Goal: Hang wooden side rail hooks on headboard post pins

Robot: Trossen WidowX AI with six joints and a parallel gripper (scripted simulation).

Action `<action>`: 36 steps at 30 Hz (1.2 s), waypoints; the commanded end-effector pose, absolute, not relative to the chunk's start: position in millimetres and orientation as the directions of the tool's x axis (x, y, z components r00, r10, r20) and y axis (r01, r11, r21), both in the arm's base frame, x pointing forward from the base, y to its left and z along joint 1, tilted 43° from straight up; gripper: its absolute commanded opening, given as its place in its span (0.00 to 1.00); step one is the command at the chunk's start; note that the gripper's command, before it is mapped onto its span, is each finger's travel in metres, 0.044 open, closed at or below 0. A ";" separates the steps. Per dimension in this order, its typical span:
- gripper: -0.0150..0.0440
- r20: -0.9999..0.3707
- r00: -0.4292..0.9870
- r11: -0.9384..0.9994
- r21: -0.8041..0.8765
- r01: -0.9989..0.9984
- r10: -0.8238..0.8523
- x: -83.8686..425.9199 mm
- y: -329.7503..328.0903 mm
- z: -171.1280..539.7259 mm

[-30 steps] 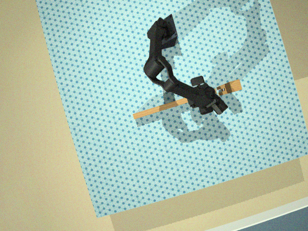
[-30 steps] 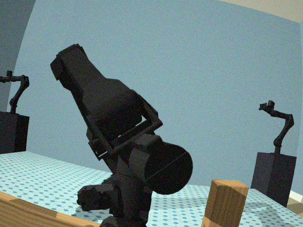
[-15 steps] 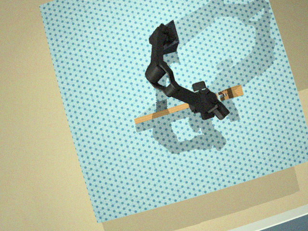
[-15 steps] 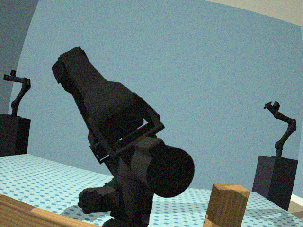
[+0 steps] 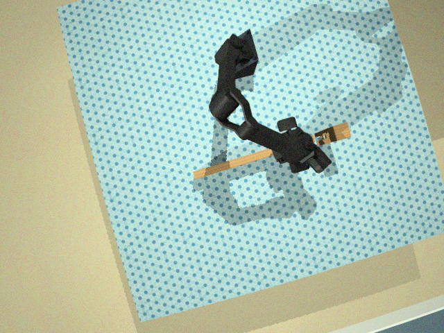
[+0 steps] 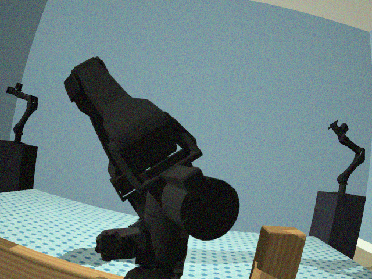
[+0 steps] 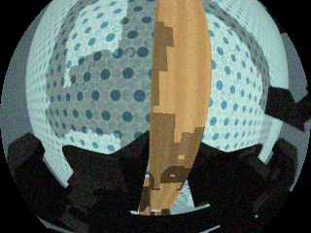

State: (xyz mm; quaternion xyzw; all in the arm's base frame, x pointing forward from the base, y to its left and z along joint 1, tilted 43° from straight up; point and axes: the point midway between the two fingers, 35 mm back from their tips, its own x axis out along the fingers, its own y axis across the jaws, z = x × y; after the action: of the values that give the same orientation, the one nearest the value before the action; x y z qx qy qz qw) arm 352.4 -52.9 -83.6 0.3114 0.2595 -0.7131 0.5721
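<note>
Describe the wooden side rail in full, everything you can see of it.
The side rail is a long, narrow, straight-edged bar of light orange-brown wood with visible grain and patches of shadow. From above it runs slantwise over the dotted blue surface, one end toward the headboard post. The end effector is shut on it near that end, a black finger on either side. Small, bright metallic bits show beside the post; whether the hooks sit on the pins, I cannot tell.

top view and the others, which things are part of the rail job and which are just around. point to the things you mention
Part of the job:
- wooden side rail (image 5: 250,157) (image 7: 182,87), in the jaws
- headboard post (image 5: 342,130) (image 6: 278,252)
- working arm (image 5: 265,137) (image 6: 165,198)

Just around:
- two background arms (image 6: 27,115) (image 6: 351,144)
- their dark pedestals (image 6: 11,168) (image 6: 336,222)
</note>
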 end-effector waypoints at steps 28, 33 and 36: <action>0.25 -0.744 -0.134 -0.203 0.003 0.979 -0.655 358.0 -44.7 -76.0; 0.25 -0.744 -0.134 -0.203 0.003 0.979 -0.655 358.1 -44.2 -75.4; 0.25 -0.744 -0.134 -0.203 0.003 0.979 -0.655 358.1 -43.8 -75.0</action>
State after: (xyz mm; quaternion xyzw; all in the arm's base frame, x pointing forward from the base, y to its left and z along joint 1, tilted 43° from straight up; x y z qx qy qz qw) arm 353.4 -49.4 -78.9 0.3112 0.2590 -0.7133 0.5721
